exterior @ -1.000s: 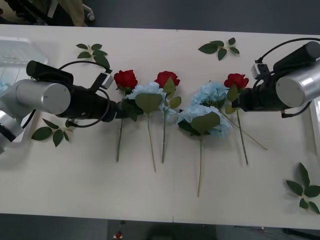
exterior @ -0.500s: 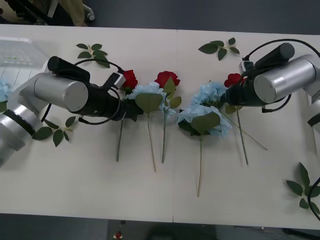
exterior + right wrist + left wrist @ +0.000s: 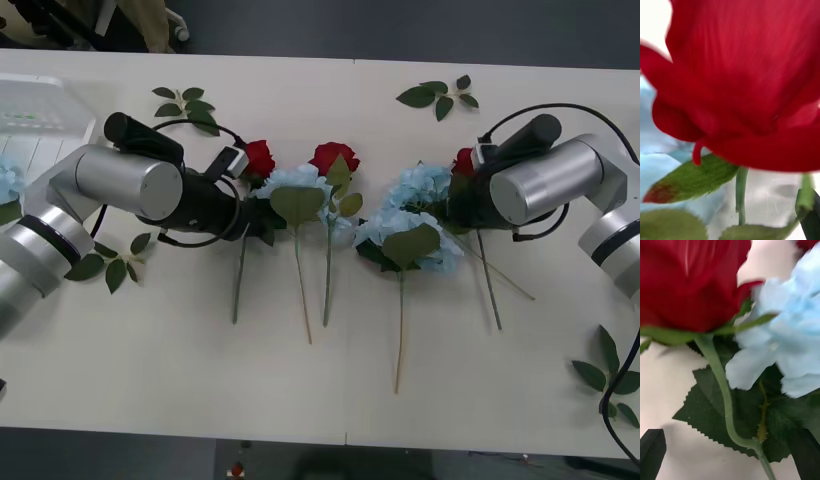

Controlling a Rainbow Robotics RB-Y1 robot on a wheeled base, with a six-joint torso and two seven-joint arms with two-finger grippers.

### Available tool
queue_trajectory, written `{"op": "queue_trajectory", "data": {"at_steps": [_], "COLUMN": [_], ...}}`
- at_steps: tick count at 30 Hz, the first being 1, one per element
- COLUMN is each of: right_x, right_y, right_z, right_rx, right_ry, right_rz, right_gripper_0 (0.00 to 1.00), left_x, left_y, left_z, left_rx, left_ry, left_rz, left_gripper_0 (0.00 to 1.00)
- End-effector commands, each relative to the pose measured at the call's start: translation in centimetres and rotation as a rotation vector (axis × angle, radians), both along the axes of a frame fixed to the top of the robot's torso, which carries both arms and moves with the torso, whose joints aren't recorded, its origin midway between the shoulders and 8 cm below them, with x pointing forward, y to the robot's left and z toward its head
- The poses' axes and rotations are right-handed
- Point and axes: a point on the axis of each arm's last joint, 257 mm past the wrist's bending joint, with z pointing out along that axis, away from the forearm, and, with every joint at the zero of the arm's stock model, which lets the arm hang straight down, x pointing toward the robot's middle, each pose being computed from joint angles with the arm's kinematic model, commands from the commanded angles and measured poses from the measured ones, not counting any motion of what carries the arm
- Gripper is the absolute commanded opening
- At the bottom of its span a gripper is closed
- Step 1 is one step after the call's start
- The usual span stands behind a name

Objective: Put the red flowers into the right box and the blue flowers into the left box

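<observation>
Red roses [image 3: 333,157] not boxed | blue flowers [image 3: 425,185] wait too | my left gripper [image 3: 730,453] open at stem | right: can't tell

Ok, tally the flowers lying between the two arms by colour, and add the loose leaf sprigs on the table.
Red flowers: 3
Blue flowers: 3
Loose leaf sprigs: 4
Total: 10

Overhead front view; both wrist views close on red flowers [image 3: 752,75].
</observation>
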Motion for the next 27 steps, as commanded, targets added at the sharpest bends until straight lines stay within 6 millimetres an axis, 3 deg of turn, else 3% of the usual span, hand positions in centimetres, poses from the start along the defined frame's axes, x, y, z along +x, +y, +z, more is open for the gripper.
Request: {"op": "queue_trajectory", "data": {"at_steps": [1, 8, 10, 11, 13, 15, 16, 18, 19, 21, 27], "right_x": [2.0, 2.3, 2.3, 2.4, 2.4, 2.4, 2.4, 2.5, 2.5, 2.5, 2.7], "right_y": [1.5, 1.7, 1.7, 1.7, 1.7, 1.6, 1.6, 1.6, 1.6, 1.4, 0.3], "right_z": [1.8, 1.2, 1.1, 1.1, 1.1, 1.2, 1.2, 1.2, 1.2, 1.3, 1.7], "right_rx": [0.027, -0.003, -0.004, -0.005, -0.006, -0.005, -0.006, -0.006, -0.007, -0.012, -0.021], "right_ry": [-0.051, -0.044, -0.041, -0.044, -0.044, -0.045, -0.045, -0.046, -0.048, -0.048, -0.056], "right_rz": [-0.011, 0.002, -0.001, 0.0, 0.001, -0.004, -0.002, -0.005, -0.003, -0.005, -0.013], "right_gripper_0": [1.0, 1.0, 0.78, 0.51, 0.26, 0.06, 0.0, 0.0, 0.0, 0.0, 0.0], "left_x": [1.4, 1.6, 1.6, 1.6, 1.7, 1.7, 1.7, 1.7, 1.8, 1.8, 1.9], "left_y": [-1.7, -2.0, -2.0, -2.1, -2.1, -2.1, -2.1, -2.0, -2.0, -2.0, -1.6], "left_z": [1.4, 1.0, 1.0, 1.0, 1.0, 1.0, 1.0, 1.0, 1.0, 1.1, 1.0], "left_rx": [-0.019, -0.016, -0.016, -0.016, -0.012, -0.012, -0.013, -0.009, -0.009, -0.006, 0.006], "left_ry": [-0.017, -0.022, -0.022, -0.022, -0.025, -0.025, -0.026, -0.027, -0.027, -0.03, -0.038], "left_rz": [0.019, 0.023, 0.023, 0.023, 0.021, 0.021, 0.022, 0.023, 0.024, 0.022, 0.024], "left_gripper_0": [0.96, 0.93, 0.93, 0.93, 0.87, 0.69, 0.52, 0.12, 0.06, 0.01, 0.0]}}
